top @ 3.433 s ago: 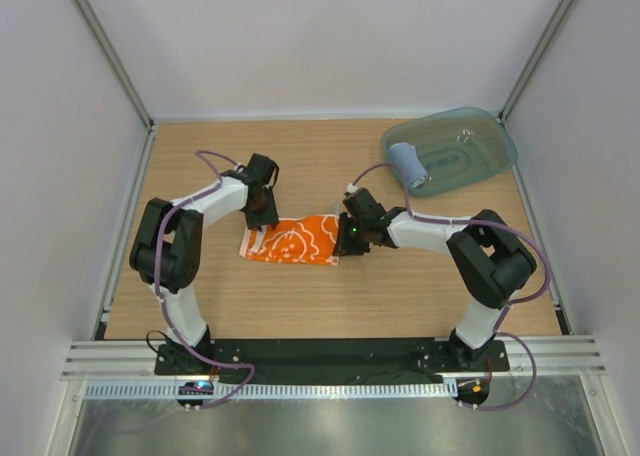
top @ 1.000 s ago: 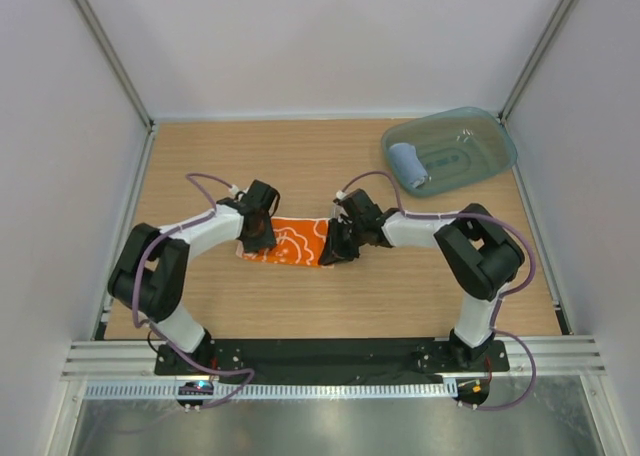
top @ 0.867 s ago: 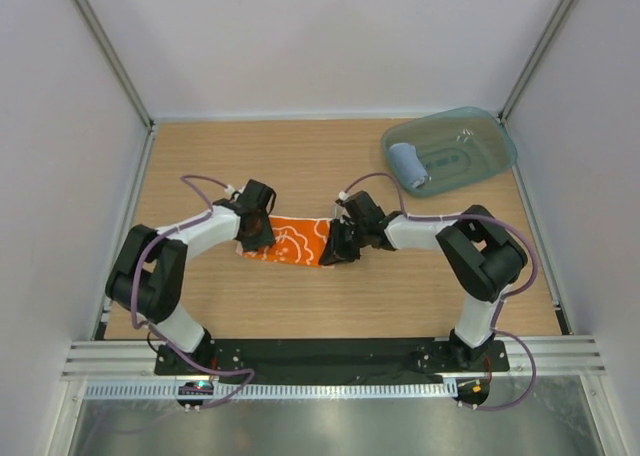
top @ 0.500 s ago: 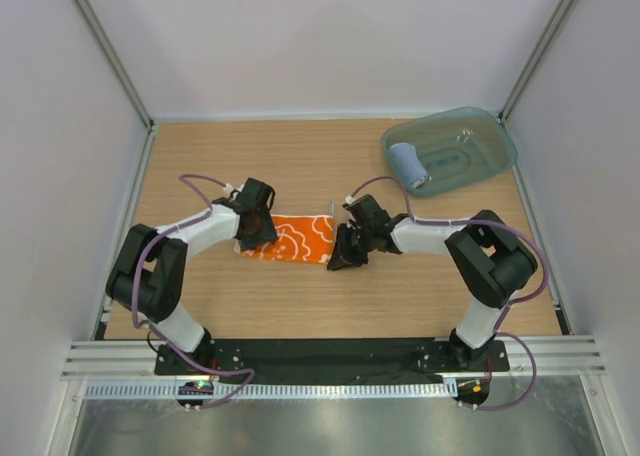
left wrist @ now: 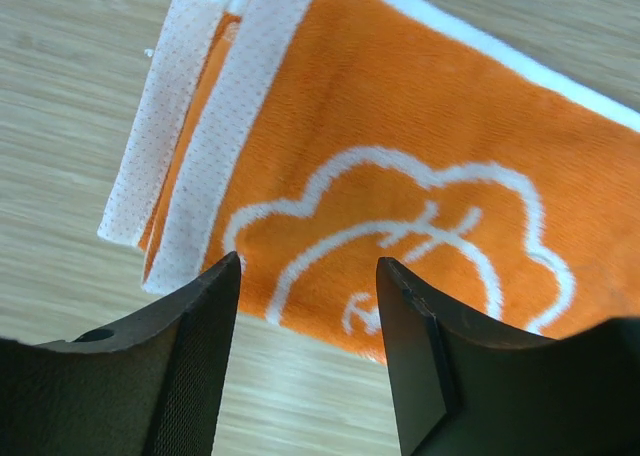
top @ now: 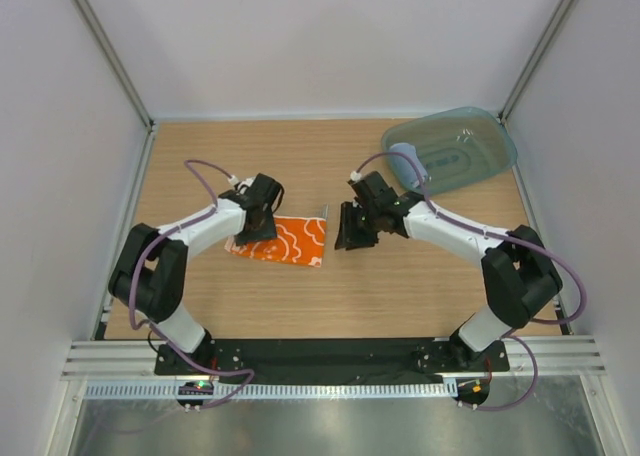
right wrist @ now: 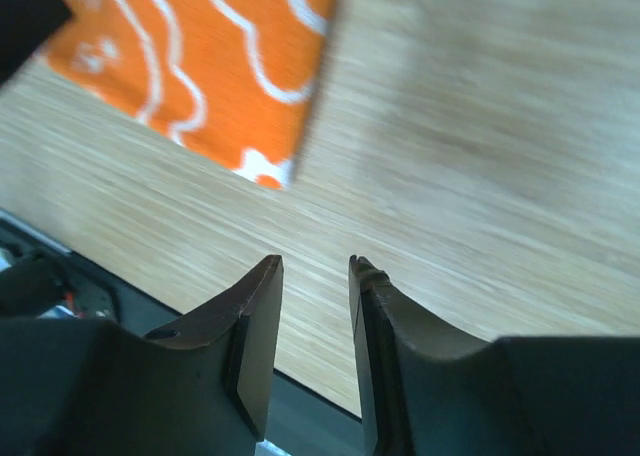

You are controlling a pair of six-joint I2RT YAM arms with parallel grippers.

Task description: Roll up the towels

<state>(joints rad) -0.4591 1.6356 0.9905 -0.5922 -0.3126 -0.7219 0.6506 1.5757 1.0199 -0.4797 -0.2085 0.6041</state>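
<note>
— Where is the orange towel (top: 283, 242) lying relative to the left gripper (top: 259, 230)?
— It is lying folded flat on the table (top: 400, 286), its white-edged end just past the tips and the rest running off toward 4 o'clock. In the wrist view both fingers (left wrist: 190, 366) are standing well apart above the cloth, holding nothing.
— And the left arm (top: 190, 234)?
— Its elbow is folding back near the left edge, the forearm reaching toward 2 o'clock.
— The right gripper (top: 350, 234)?
— It is hovering just beside the towel's right end, the cloth at its 9 o'clock. Its fingers (right wrist: 255, 326) are showing only a narrow gap, with bare table between them.
— The right arm (top: 455, 234)?
— Stretching long toward 10 o'clock. The blue towel (top: 406, 163) is sitting rolled in the tray (top: 480, 146), at the gripper's 1 o'clock
</note>
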